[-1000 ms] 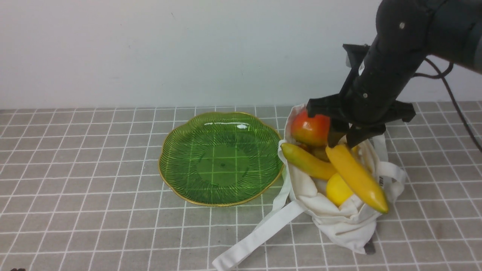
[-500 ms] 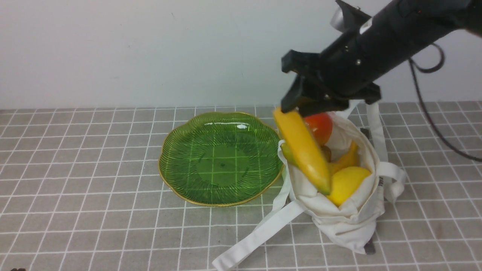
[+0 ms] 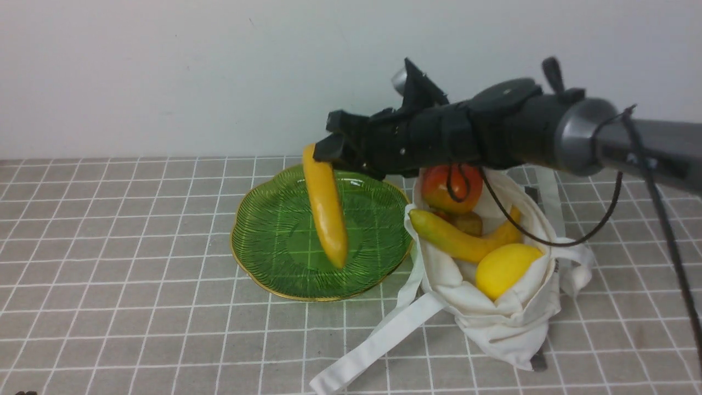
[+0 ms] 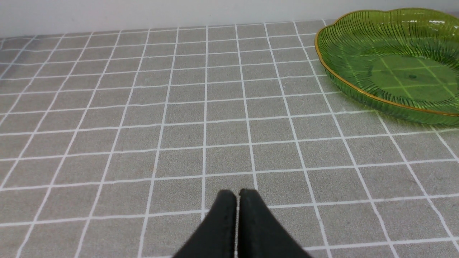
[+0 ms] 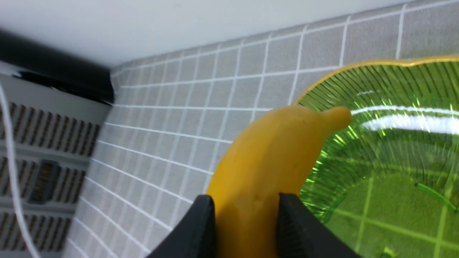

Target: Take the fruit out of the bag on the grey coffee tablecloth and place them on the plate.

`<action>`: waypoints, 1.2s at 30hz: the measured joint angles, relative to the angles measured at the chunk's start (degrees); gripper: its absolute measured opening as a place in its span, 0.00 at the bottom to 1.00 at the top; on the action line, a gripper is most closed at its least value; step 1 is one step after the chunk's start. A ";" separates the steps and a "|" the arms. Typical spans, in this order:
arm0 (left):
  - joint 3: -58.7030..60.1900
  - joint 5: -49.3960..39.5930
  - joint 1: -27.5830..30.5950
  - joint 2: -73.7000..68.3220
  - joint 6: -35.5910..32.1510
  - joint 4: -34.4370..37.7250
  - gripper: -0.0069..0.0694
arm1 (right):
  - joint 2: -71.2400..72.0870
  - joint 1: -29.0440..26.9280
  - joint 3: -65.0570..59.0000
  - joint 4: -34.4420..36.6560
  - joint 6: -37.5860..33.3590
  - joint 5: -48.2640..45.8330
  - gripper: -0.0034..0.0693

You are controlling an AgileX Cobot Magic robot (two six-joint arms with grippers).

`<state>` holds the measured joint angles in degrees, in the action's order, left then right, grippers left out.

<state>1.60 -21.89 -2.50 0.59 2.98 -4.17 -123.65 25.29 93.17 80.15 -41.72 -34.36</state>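
My right gripper (image 3: 323,151) is shut on a yellow banana (image 3: 326,206), which hangs down over the green plate (image 3: 263,241); its low tip is just above the plate's middle. In the right wrist view the banana (image 5: 265,168) sits between my two black fingers (image 5: 200,229) with the plate (image 5: 394,161) beyond it. The off-white bag (image 3: 493,323) lies right of the plate, holding a second banana (image 3: 455,238), a red-orange apple (image 3: 447,189), a lemon (image 3: 504,269) and a small brown fruit (image 3: 469,222). My left gripper (image 4: 237,195) is shut and empty, low over the grey tablecloth (image 4: 143,107), away from the plate (image 4: 358,71).
The bag's long white strap (image 3: 373,343) trails over the cloth toward the front. A plain white wall stands behind the table. A black cable (image 3: 526,230) hangs from my right arm over the bag.
My right gripper has lifted the banana out of the bag and carried it left, from above the bag to above the plate. The bag's strap has stayed where it was.
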 joint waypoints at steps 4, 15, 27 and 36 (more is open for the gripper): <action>0.00 0.00 0.00 0.00 0.00 0.00 0.08 | -1.59 1.41 0.00 4.74 -10.03 2.16 0.37; 0.00 0.00 0.00 0.00 0.00 0.00 0.08 | -0.96 1.09 0.00 -0.86 -17.85 -1.89 0.97; 0.00 0.00 0.00 0.00 0.00 0.00 0.08 | 19.22 -5.77 2.70 -37.76 8.35 -24.98 0.42; 0.00 0.00 0.00 0.00 0.00 0.00 0.08 | 39.71 -7.47 3.15 -57.89 22.17 -37.00 0.03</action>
<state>1.60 -21.89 -2.50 0.59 2.98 -4.17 -83.94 17.81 96.32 22.26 -19.56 -71.36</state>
